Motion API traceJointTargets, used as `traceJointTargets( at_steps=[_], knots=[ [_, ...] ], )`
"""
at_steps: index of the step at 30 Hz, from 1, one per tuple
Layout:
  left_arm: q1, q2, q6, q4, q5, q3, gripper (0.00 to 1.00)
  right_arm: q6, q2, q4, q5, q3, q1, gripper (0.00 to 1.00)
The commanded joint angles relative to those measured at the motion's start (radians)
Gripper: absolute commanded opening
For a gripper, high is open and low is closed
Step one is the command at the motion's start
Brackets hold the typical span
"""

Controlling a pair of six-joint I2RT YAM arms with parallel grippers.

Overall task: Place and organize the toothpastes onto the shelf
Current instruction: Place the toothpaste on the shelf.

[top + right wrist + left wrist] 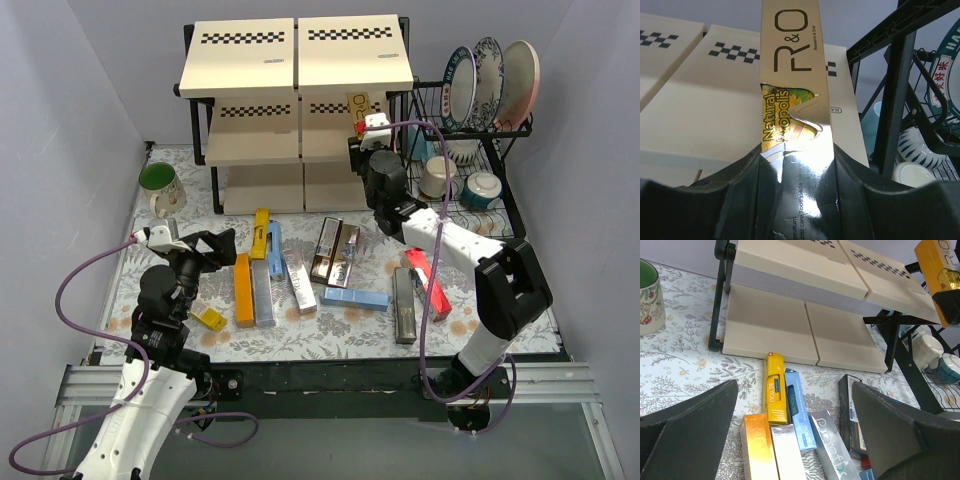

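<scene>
The shelf (300, 90) stands at the back, with cream boards and checkered strips. My right gripper (362, 135) is shut on a gold-white R&O toothpaste carton (792, 75), held upright against the shelf's right side at the level of the middle board. The carton also shows in the left wrist view (935, 270). Several toothpastes lie on the table before the shelf: yellow (261, 232), blue (274, 250), orange (243, 290), silver (300, 280), black (327, 250), red (428, 282). My left gripper (218, 248) is open and empty, above and left of the yellow (774, 395), blue (797, 415) and orange (757, 447) cartons.
A black wire dish rack (480, 150) with plates and cups stands right of the shelf, close to my right arm. A green-lined mug (160, 188) sits at the left. A small yellow box (208, 317) lies near my left arm.
</scene>
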Motion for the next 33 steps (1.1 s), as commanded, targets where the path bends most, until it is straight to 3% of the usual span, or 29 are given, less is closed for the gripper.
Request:
traceJointTargets(
  at_steps=[1,13,33],
  knots=[
    [-0.002,0.001,0.017,-0.001,0.005,0.007,0.98,0.025,0.018,0.159,0.021,0.077,-0.021,0.36],
    [-0.002,-0.005,0.017,-0.01,0.005,0.009,0.98,0.106,0.084,0.168,-0.012,0.094,-0.071,0.41],
    [-0.002,-0.003,0.015,-0.013,0.008,0.009,0.98,0.168,0.095,0.081,-0.072,0.129,-0.091,0.73]
  ],
)
